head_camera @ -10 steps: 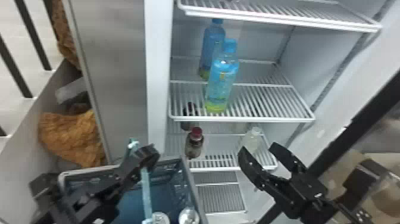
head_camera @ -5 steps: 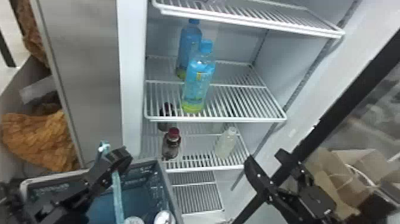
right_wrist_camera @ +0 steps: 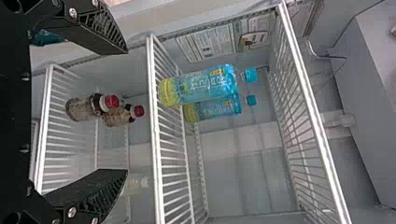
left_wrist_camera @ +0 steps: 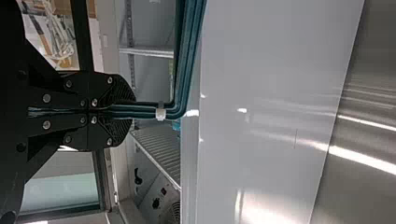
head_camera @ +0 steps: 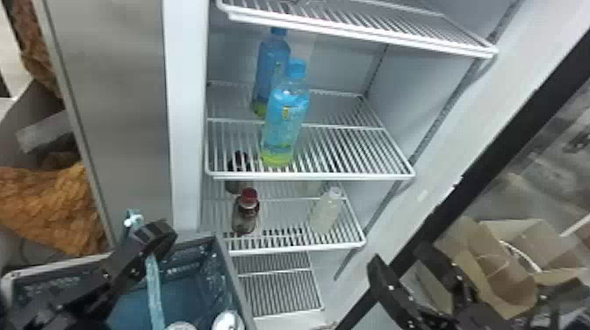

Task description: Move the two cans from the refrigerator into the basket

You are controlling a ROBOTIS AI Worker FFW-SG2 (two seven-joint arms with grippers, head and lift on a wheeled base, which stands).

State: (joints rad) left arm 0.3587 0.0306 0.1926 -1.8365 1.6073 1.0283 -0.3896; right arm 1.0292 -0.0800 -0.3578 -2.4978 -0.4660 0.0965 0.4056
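The two cans [head_camera: 228, 322] are in the basket [head_camera: 208, 272]; the left gripper's [head_camera: 161, 239] jaws are closed on its handle [head_camera: 153, 285]. The right gripper's [head_camera: 398, 260] jaws stand wide apart, empty, near the refrigerator [head_camera: 188, 109] holding bottles [head_camera: 285, 127].

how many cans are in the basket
2: one can near the basket's right wall, the other can just left of it. More may be hidden by the left arm or past the view's edge.
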